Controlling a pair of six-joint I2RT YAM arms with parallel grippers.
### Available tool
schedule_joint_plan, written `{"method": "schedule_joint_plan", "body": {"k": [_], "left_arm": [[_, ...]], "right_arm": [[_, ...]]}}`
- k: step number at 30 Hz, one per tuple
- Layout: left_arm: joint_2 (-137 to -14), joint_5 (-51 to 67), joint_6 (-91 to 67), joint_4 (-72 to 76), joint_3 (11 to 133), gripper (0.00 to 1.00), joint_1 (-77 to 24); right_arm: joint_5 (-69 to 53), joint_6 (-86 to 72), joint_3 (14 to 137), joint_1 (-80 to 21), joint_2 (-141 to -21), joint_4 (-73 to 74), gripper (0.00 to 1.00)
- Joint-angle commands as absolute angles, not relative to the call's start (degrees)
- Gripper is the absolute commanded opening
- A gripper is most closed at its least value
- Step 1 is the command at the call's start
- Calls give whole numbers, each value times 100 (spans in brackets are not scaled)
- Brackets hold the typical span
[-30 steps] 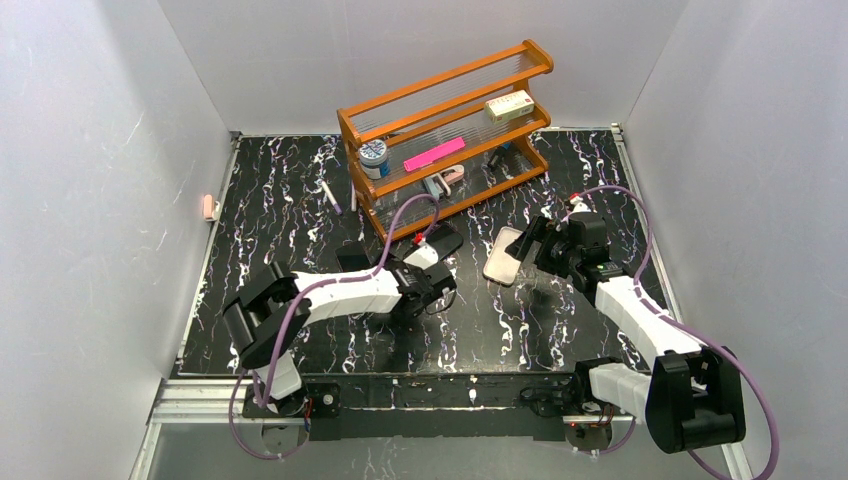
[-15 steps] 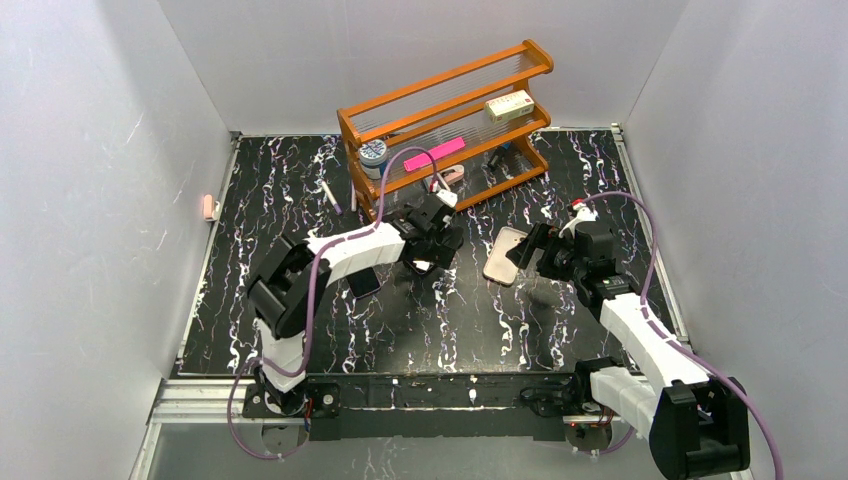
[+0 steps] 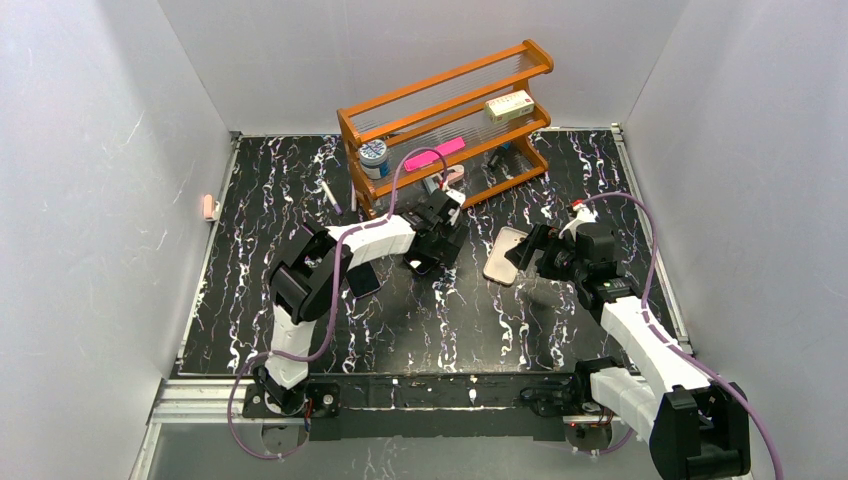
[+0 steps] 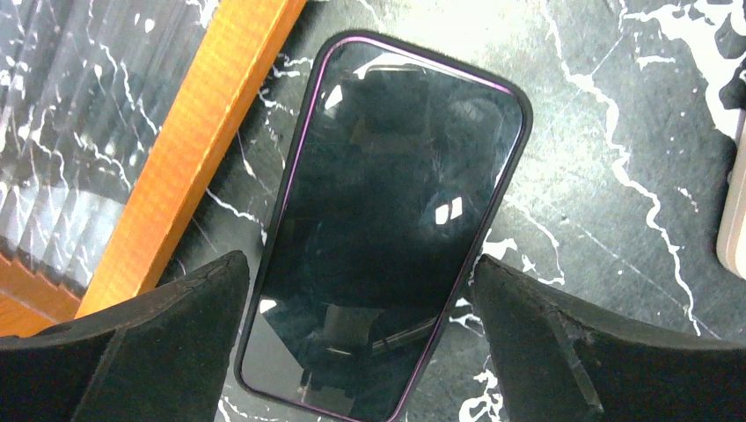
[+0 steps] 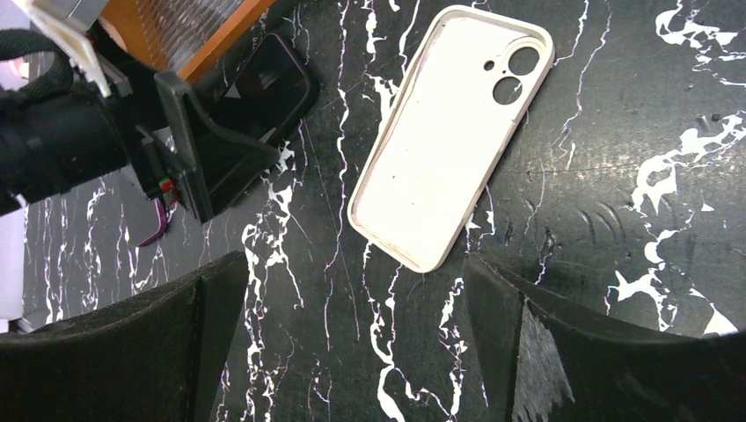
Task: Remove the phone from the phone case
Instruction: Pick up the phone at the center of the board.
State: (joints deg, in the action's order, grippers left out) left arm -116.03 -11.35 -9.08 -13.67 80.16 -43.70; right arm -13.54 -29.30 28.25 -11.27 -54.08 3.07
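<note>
Right wrist, one phone, one case

High rear overview; two close downward wrist views, phone common to both.

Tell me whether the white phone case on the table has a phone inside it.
No, the white phone case lies open side up, its bare inner shell and camera cutouts showing with nothing in it.

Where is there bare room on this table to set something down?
Bare: the near middle of the table, in front of the phone and case, and the far left corner by the pen. Crowded: from the rack to phone and case.
</note>
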Motion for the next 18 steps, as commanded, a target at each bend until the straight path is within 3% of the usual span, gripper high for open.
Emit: {"method": "schedule_joint_plan", "body": {"k": [1, 5, 11, 18], "left_arm": [[-11802, -767, -734, -1593, 8150, 87, -4322], [-11781, -474, -863, -1683, 7935, 69, -4348], [-11448, -263, -1297, -1697, 7425, 29, -4425], [-10508, -284, -2229, -1235, 6864, 3, -4421]], "right_arm": [[-1618, -2725, 2782, -1112, -5342, 108, 99], [-1841, -2798, 2713, -1113, -5362, -74, 99], [-2275, -3072, 2583, -1147, -5563, -481, 99], [-2349, -3436, 2393, -1725, -5830, -1183, 99]]}}
